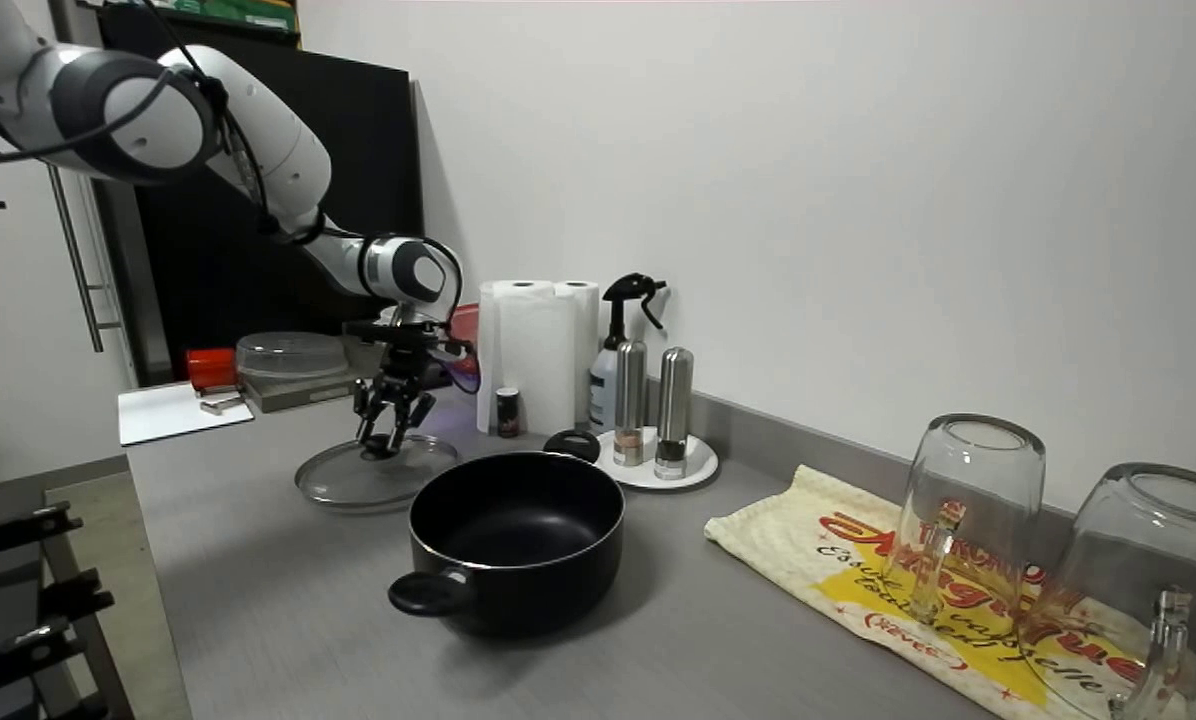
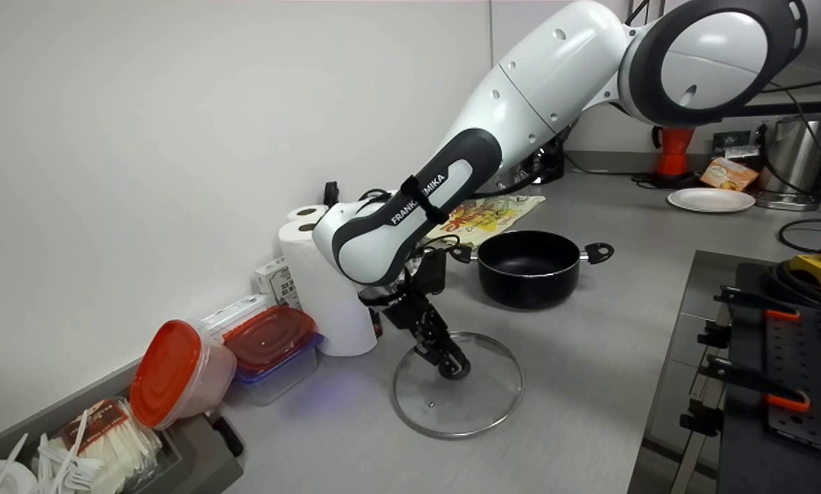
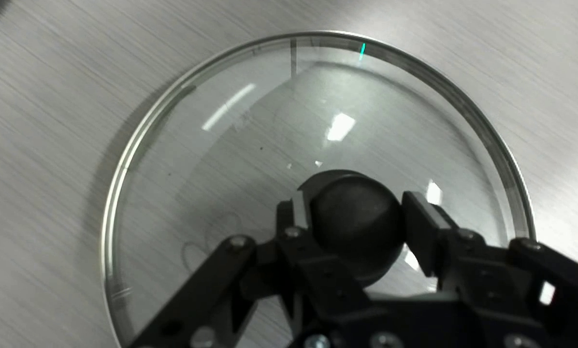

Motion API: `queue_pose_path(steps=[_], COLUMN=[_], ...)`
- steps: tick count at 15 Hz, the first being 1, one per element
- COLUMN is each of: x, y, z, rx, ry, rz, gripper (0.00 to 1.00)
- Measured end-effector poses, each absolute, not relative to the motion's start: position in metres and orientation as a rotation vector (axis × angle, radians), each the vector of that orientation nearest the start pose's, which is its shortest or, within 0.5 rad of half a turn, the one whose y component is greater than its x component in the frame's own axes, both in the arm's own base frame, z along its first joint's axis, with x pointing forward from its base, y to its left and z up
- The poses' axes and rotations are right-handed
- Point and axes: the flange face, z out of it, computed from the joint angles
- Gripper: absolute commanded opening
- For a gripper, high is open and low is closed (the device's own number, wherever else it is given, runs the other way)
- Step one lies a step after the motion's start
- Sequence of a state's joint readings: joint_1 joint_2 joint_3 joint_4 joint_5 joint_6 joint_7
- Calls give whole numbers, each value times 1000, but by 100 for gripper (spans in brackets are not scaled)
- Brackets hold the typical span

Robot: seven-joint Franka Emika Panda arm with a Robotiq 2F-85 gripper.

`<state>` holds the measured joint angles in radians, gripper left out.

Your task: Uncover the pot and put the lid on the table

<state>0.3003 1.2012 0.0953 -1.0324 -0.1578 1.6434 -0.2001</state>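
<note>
The black pot (image 1: 548, 600) stands uncovered on the grey table (image 1: 288, 610), its inside empty; it also shows in an exterior view (image 2: 530, 291). The round glass lid (image 1: 343, 482) lies flat on the table beside the pot, also seen in an exterior view (image 2: 482, 405) and in the wrist view (image 3: 250, 140). My gripper (image 1: 380, 440) points down at the lid's black knob (image 3: 359, 217). In the wrist view, the gripper's fingers (image 3: 354, 220) are on both sides of the knob and appear to touch it. The knob's lower part is partly hidden by the fingers.
Paper-towel rolls (image 1: 533, 360), a spray bottle (image 1: 603, 385) and a white plate (image 1: 703, 462) with steel shakers stand along the wall. A patterned cloth (image 1: 838, 540) with glass mugs lies beyond the pot. Plastic containers (image 2: 184, 374) and a grey box (image 2: 204, 460) sit near the wall.
</note>
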Motion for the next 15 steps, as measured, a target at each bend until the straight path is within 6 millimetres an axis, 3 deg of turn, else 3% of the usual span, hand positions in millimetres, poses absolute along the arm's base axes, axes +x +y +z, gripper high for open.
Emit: queue_pose_path(steps=[1, 2, 3, 5, 15], x=[652, 652, 652, 651, 651], y=[235, 235, 235, 234, 233], z=[62, 62, 62, 60, 60], rx=[-2960, -2960, -2960, -2959, -2959], ry=[-949, -949, -949, -948, -946], rz=[922, 922, 923, 926, 927], gripper=[24, 63, 50, 63, 63])
